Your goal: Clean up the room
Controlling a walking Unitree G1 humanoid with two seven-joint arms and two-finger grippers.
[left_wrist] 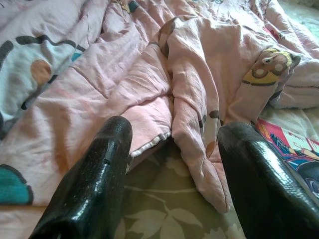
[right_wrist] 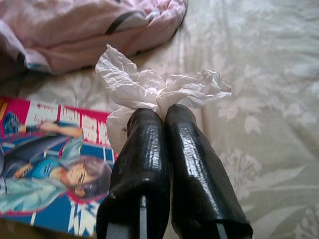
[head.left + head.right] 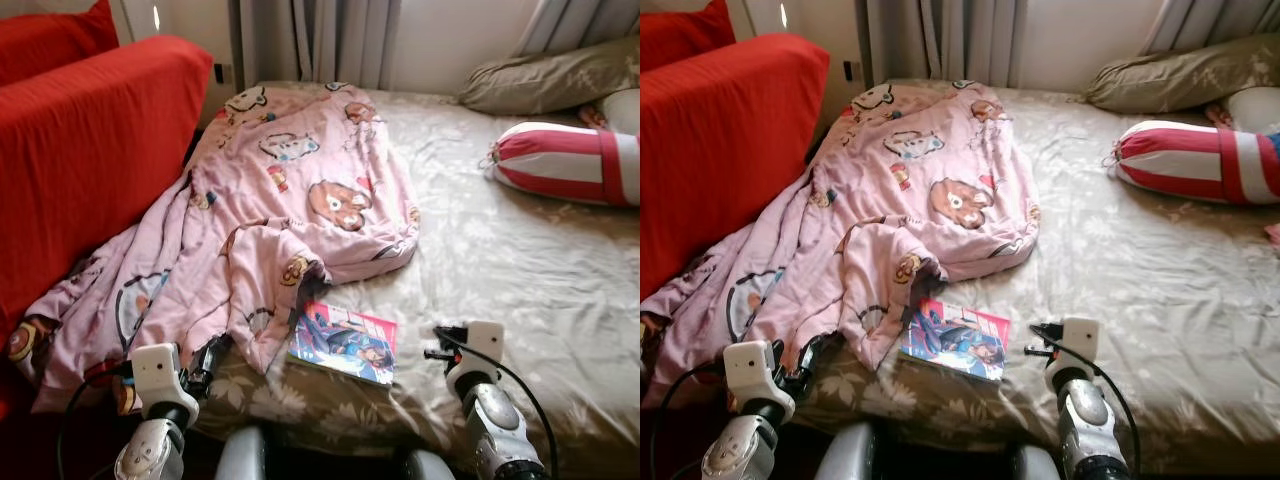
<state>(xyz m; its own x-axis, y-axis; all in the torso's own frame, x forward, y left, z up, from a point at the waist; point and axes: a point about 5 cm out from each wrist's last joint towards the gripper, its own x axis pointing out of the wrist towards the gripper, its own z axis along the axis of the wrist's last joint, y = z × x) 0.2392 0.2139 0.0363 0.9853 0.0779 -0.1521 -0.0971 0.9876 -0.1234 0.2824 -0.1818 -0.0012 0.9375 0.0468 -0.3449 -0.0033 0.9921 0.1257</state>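
A crumpled white tissue [image 2: 149, 84] is pinched at the tips of my right gripper [image 2: 163, 115], which is shut on it well above the bed sheet. Beside it lies a colourful comic book [image 3: 345, 342], flat near the bed's front edge. A rumpled pink cartoon-print blanket [image 3: 290, 200] sprawls over the left half of the bed, and one corner touches the book. My left gripper [image 1: 174, 149] stands open at the blanket's near edge, with a fold of the blanket lying ahead between its fingers [image 1: 99, 184].
The bed [image 3: 500, 260] has a beige floral sheet. A red and white striped bolster [image 3: 570, 160] and an olive pillow [image 3: 550, 75] lie at the far right. A red sofa [image 3: 90, 150] stands against the bed's left side. Curtains hang behind.
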